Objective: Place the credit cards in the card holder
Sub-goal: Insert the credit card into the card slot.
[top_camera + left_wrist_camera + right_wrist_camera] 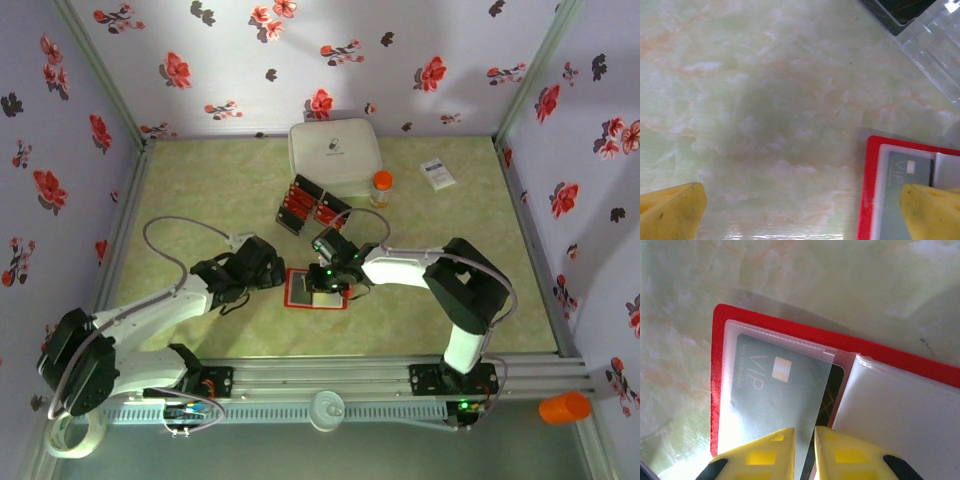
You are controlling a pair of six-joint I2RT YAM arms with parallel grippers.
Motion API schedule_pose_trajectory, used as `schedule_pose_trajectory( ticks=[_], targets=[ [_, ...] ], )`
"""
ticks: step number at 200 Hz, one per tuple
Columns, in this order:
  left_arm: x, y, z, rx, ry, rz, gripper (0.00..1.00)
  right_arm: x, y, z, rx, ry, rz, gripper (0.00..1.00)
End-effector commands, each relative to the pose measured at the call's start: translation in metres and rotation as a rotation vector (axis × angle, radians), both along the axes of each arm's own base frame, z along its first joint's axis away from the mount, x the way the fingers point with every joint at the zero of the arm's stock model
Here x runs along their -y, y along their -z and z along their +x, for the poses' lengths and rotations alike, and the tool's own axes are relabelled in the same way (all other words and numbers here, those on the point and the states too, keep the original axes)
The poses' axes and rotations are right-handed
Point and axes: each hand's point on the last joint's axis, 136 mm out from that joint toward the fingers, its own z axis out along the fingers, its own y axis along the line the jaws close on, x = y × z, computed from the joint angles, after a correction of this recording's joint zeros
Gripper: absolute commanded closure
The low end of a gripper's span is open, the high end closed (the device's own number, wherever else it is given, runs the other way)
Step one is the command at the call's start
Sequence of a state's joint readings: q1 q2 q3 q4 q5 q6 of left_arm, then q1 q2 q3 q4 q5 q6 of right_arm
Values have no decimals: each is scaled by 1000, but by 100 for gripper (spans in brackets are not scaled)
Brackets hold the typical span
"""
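Observation:
The card holder [292,289] lies open on the table's middle, red-rimmed [715,390] with clear pockets. A dark credit card [771,390] marked VIP sits almost fully inside its left pocket, one dark edge [833,390] still showing. My right gripper [804,433] hovers over that pocket's open side, its yellow fingers a narrow gap apart and opening. It shows above the holder [329,286]. My left gripper [802,215] is wide open at the holder's left corner [866,190], one fingertip [932,210] over the holder. More red credit cards [300,203] stand in clear plastic trays behind.
A big white lidded box [335,152] stands at the back, an orange-capped bottle [380,187] beside it and a small white printed box [437,173] at the back right. Flowered walls close in three sides. An orange cup [565,407] sits outside the front rail.

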State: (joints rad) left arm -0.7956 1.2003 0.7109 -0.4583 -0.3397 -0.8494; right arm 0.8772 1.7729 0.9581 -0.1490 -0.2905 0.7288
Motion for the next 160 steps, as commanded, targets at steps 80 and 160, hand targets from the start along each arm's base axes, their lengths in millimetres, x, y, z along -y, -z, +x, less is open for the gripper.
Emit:
schedule_pose_trajectory(
  ticks=[80, 160],
  targets=[
    [4, 8, -6, -21, 9, -50, 0, 2, -33, -2, 18, -37, -16, 82],
    [4, 15, -13, -47, 87, -6, 0, 1, -22, 11, 24, 31, -49, 100]
  ],
)
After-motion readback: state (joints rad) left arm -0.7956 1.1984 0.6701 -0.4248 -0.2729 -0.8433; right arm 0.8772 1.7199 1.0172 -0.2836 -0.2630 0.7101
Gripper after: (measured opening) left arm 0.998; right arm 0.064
